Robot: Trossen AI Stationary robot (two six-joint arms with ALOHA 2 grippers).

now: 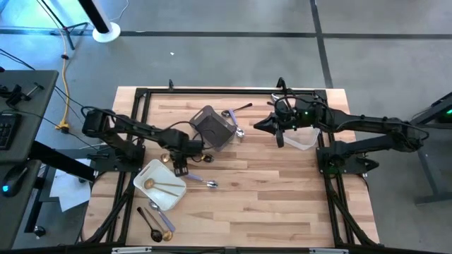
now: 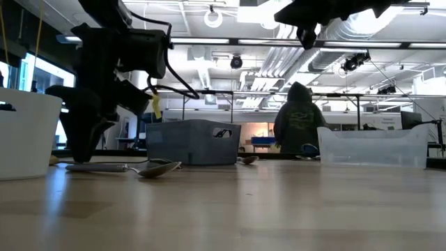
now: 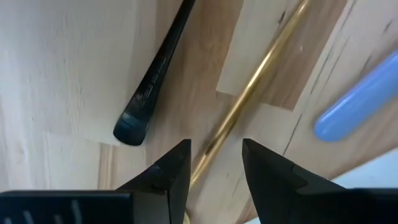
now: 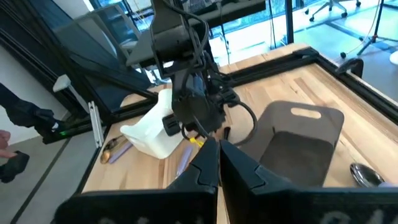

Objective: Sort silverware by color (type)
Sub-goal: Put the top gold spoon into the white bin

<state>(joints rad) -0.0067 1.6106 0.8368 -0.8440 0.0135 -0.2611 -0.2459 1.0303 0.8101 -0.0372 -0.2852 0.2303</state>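
Near edge, left side: a few black and lilac-handled pieces [image 1: 157, 224] lie loose on the wood table [image 1: 268, 204], just beside the white tray [image 1: 141, 175]. The tray holds two gold spoons, so gold seems to go there.

A bit farther, the left gripper [image 1: 180, 166] is low over the table at the tray's far-right corner. In the left wrist view its fingers [image 3: 168, 177] are apart, released, with a gold handle [image 3: 249, 93] running between them on the wood; not grasped. A black handle [image 3: 155, 74] lies near on one side, a lilac handle [image 3: 360, 106] on the other. I think the jaws straddle the gold piece to take it, or they just let it go; cannot say which. A lilac-handled spoon [image 1: 200, 182] lies right of the gripper.

Room: the pieces are close together, so closing must catch gold only. The tray wall is just beside; lift needed to pass it.

Farther: grey bin [image 1: 212, 127] at centre, spoons [image 1: 239, 131] near its right side. Far right, the right gripper [image 1: 278, 125] is clenched, empty, waiting high beside the clear tub [image 1: 302, 138]. Centre-right of the table is open.
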